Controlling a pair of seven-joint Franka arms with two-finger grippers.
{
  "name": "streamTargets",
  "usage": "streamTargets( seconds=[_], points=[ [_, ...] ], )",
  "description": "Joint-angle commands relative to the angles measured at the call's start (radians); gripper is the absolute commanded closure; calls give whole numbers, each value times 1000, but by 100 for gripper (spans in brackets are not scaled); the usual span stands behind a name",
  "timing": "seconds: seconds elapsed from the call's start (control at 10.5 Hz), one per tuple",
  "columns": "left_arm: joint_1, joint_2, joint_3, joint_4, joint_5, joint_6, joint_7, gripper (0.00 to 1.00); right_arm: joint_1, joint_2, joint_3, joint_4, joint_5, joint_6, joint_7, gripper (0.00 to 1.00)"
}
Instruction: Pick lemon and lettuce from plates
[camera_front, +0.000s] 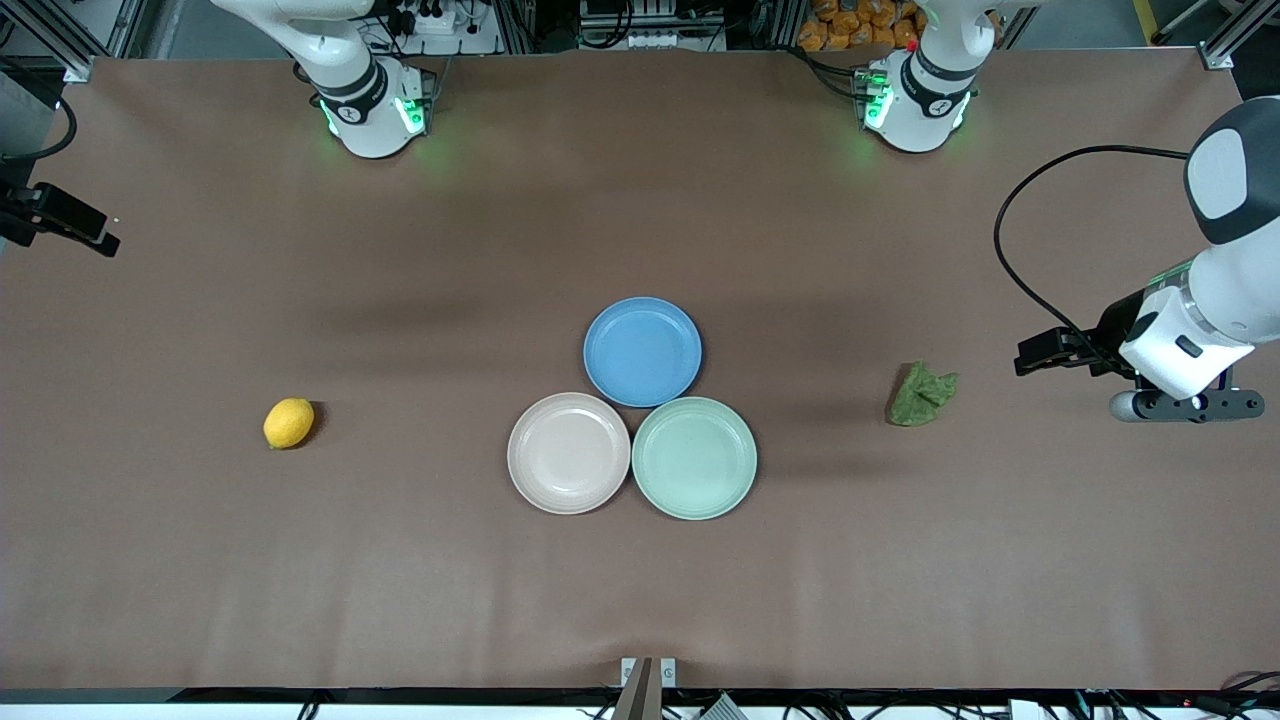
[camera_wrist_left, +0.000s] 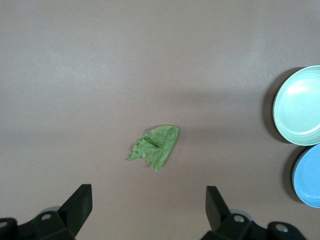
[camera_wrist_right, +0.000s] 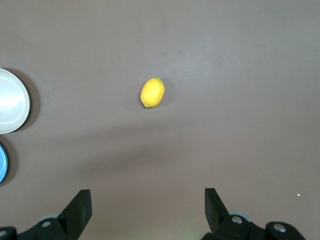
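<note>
Lemon (camera_front: 289, 423): lies on the bare table toward the right arm's end, well apart from the plates; not on any plate.

Lettuce (camera_front: 921, 394): crumpled leaf flat on the table toward the left arm's end, also off the plates.

Beige-pink plate (camera_front: 527, 455) and mint green plate (camera_front: 738, 458): side by side at the table's middle, rims touching, both bare. Blue plate (camera_front: 602, 350): just beside them, farther from the front camera, bare.

Left gripper (camera_wrist_left: 148, 210): fingers spread wide, empty, up over the table near the lettuce.

Right gripper (camera_wrist_right: 147, 210): fingers spread wide, empty, up over the table near the lemon; barely seen in the front view.

Handling note, as judgement: with both items already off the plates, little appears left but to keep clear. Were a grasp needed, the lemon is best pinched across its short axis; the thin lettuce calls for fingertips pressed close to the table at its raised fold.
</note>
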Motion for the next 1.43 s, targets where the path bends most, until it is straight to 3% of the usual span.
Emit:
streamTargets(
  seconds=[0.0, 0.38, 0.67, 1.34],
  points=[
    [4, -16, -4, 0, 8, -11, 1, 0, -2, -13, 4, 5, -3, -15, 0, 0],
    [-15, -14, 0, 18, 6, -11, 0, 0, -2, -13, 3, 5, -3, -15, 2, 0],
    [-131, -22, 117, 12, 8, -11, -2, 0, -2, -13, 4, 3, -3, -15, 2, 0],
    [-151, -22, 117, 15, 35, -11, -4, 0, -2, -21, 1, 0, -3, -13, 11, 0]
  ],
)
